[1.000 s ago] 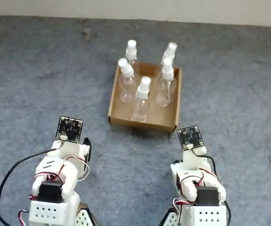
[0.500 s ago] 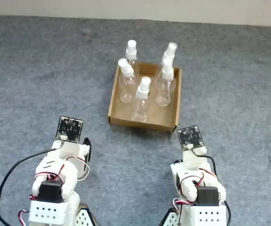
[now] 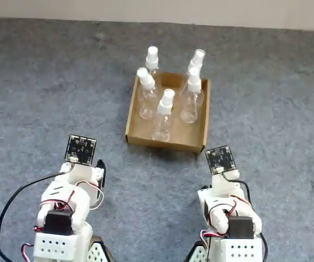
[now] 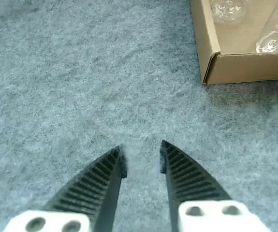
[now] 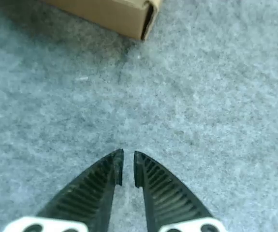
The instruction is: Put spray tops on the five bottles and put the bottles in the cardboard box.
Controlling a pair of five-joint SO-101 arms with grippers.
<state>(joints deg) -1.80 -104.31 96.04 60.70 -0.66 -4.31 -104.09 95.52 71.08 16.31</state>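
Note:
The cardboard box lies on the grey carpet at mid-table. Several clear bottles stand upright in it, each with a white spray top; the front one is near the box's middle, and the tops of the two back ones rise past the far rim. My left gripper hangs low over bare carpet, near the box's front left corner, open by a narrow gap and holding nothing. My right gripper is over carpet short of the box's front right corner, fingers nearly touching, empty.
Both arms are folded back at the table's near edge, left and right of the box. Grey carpet covers the whole table. A pale wall strip runs along the far side.

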